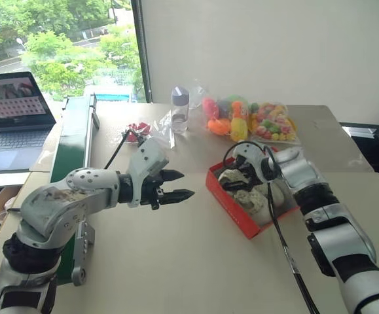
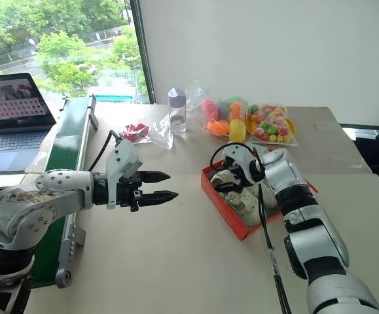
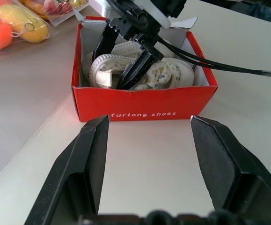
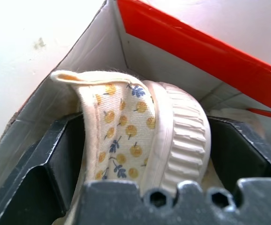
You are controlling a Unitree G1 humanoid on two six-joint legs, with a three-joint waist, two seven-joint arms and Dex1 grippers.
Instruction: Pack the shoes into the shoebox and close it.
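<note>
The red shoebox (image 1: 232, 208) stands open on the table, right of centre, with "furlong shoes" printed on its near wall (image 3: 144, 104). Both cream-white shoes (image 3: 170, 72) lie inside it, their flowered insoles showing. My right gripper (image 3: 111, 70) reaches down into the box, open. Its black fingers stand on either side of one shoe (image 4: 140, 131), which lies on its side. My left gripper (image 1: 176, 186) hovers above the table to the left of the box. It points at the red wall, open and empty. The box's lid is mostly hidden behind my right arm.
Bags of colourful toys (image 1: 248, 121) lie behind the box, with a clear bottle (image 1: 179, 108) and a small bag of red pieces (image 1: 137, 129) further left. A green frame (image 1: 74, 137) and a laptop (image 1: 12, 104) flank the table's left side. A black cable (image 1: 281, 242) trails from my right wrist.
</note>
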